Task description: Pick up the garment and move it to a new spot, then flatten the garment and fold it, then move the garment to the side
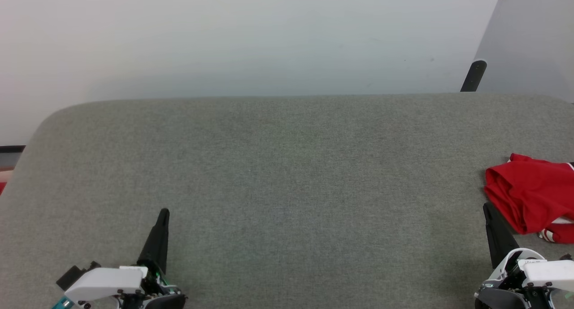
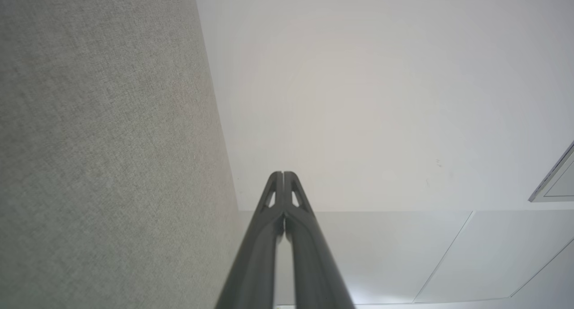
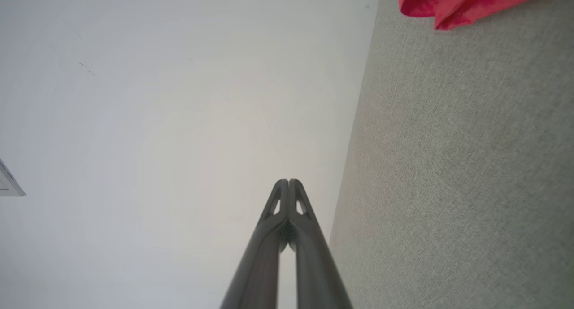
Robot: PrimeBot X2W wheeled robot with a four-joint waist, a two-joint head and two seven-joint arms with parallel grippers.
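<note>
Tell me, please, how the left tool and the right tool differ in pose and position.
The left tool sits over bare grey surface, far from the garment; the right tool sits close beside the garment. The left tool's fingers tilt rightward, the right tool's leftward. Both are shut and empty.

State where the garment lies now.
In the head view, the garment lies crumpled on the grey table, far right, beside the right gripper.

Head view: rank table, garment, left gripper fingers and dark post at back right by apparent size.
1. table
2. garment, partly cut off by the right edge
3. left gripper fingers
4. dark post, which is farther from the camera, so it only looks smallest
</note>
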